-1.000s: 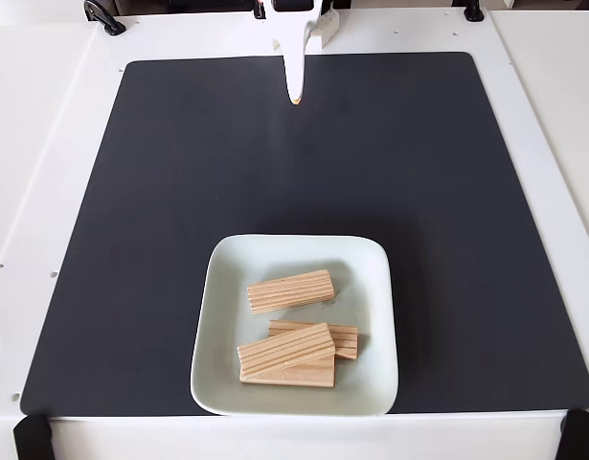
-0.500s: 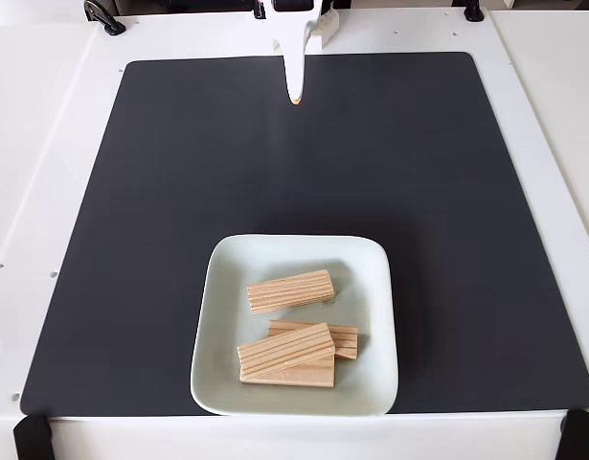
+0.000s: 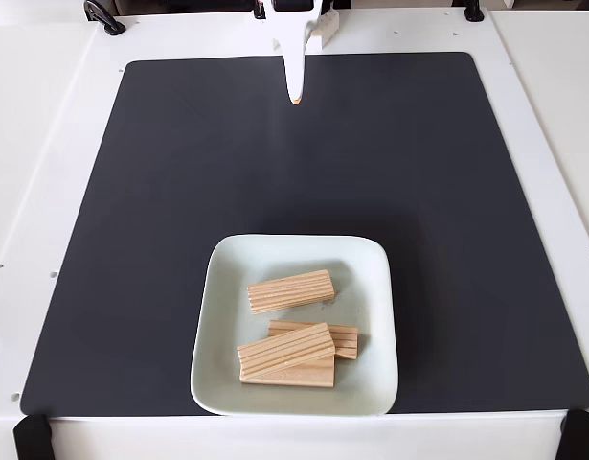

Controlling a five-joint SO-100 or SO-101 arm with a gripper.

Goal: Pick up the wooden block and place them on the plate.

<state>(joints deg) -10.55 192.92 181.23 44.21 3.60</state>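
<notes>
The jaws (image 3: 294, 96) hang pinched together and empty near the table's far edge. On the plate (image 3: 217, 326), the overlapping wooden blocks (image 3: 286, 350) could slip if bumped.

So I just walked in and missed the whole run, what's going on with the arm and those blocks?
Nothing is being handled right now. The arm's hand sits at the far edge of the black mat, pointing down, its fingers together and holding nothing. The wooden blocks all lie in the plate near the front of the mat: one lies alone toward the back, and the others are stacked and overlapping toward the front. No blocks lie on the mat itself, so the placing looks finished.
</notes>
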